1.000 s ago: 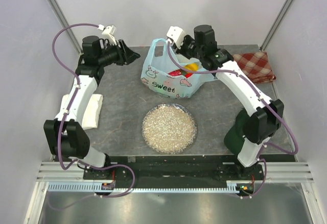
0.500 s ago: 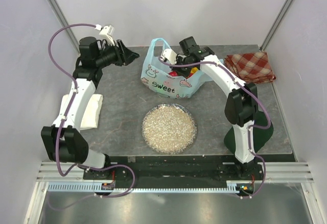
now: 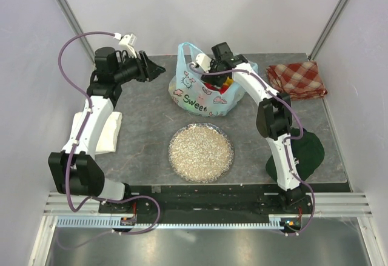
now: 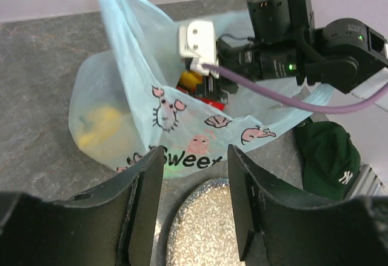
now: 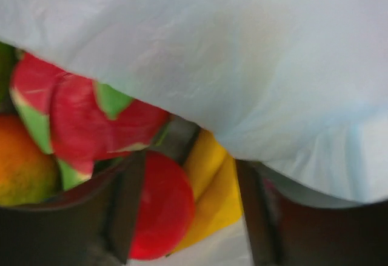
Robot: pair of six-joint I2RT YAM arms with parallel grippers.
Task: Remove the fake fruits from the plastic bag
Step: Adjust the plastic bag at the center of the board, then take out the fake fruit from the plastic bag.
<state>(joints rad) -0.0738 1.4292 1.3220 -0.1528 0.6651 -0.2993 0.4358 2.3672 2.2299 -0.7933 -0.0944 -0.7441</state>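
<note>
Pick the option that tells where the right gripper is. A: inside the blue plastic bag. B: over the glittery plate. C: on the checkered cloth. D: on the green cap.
A: the right gripper dips into the mouth of the plastic bag, and fake fruits show between its fingers.

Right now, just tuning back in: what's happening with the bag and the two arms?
The right gripper is down inside the mouth of the blue plastic bag. Its fingers are open around a red fruit and a yellow piece, with the dragon fruit beside them. Nothing looks gripped. The left gripper hovers open left of the bag, touching nothing. All the visible fruits are in the bag.
</note>
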